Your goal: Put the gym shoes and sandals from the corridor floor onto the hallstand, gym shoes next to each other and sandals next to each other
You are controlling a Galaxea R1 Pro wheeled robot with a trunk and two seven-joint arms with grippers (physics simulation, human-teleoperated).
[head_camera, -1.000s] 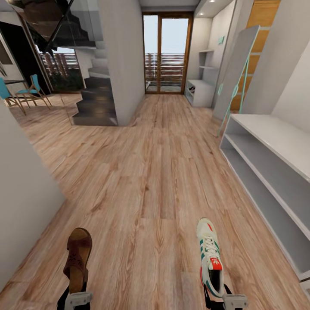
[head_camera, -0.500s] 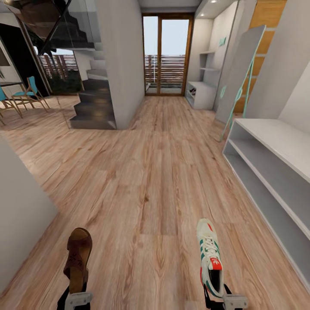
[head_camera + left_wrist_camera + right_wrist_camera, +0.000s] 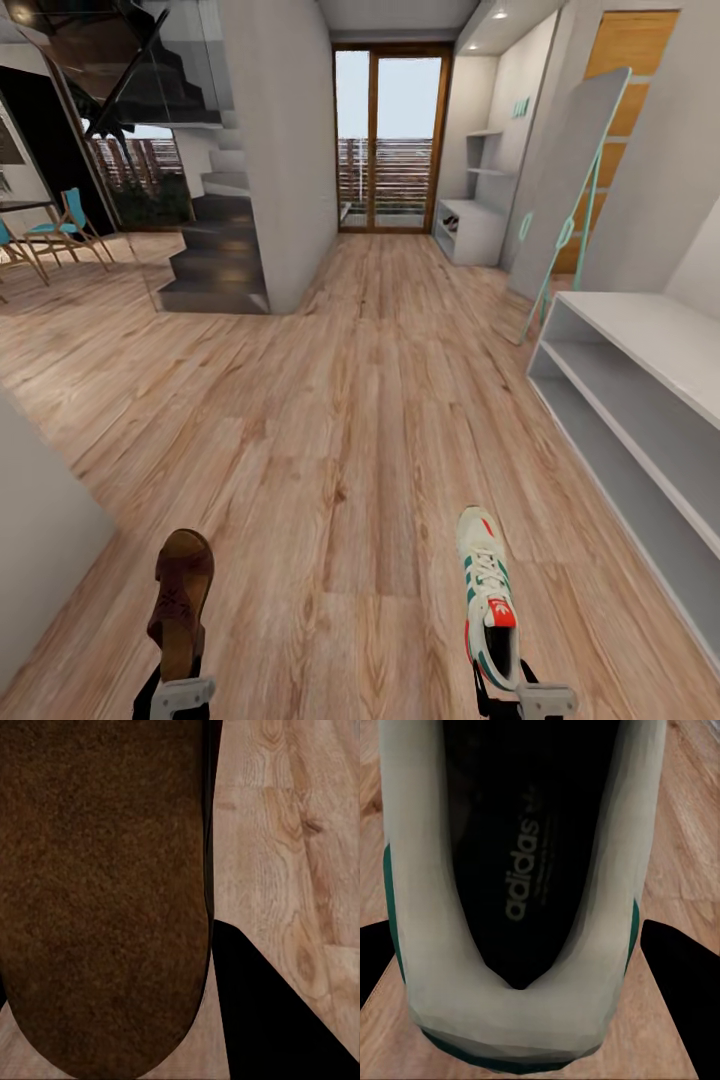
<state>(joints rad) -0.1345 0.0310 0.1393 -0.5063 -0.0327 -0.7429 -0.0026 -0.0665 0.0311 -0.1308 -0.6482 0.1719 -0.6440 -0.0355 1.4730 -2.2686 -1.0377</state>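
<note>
My left gripper [image 3: 176,674] is shut on the heel end of a brown sandal [image 3: 180,600], held above the corridor floor [image 3: 350,400] with its toe pointing away from me. In the left wrist view the sandal's dark brown footbed [image 3: 97,900] is close up. My right gripper [image 3: 503,680] is shut on the heel of a white gym shoe [image 3: 487,590] with green stripes and a red tongue patch. In the right wrist view the gym shoe's [image 3: 517,892] dark opening faces the camera. The pale hallstand [image 3: 650,400], with bare open shelves, stands along the right wall.
A teal-framed mirror [image 3: 570,190] leans on the wall beyond the hallstand. Dark stairs [image 3: 215,250] rise at the back left beside a grey pillar [image 3: 275,150]. A grey wall corner [image 3: 40,530] juts in at left. A white shelf unit [image 3: 470,225] stands by the glass door.
The whole picture has shifted, so the camera has moved: the hallstand sits farther right and the left wall corner lower. Both grippers and their shoes keep the same place in the view.
</note>
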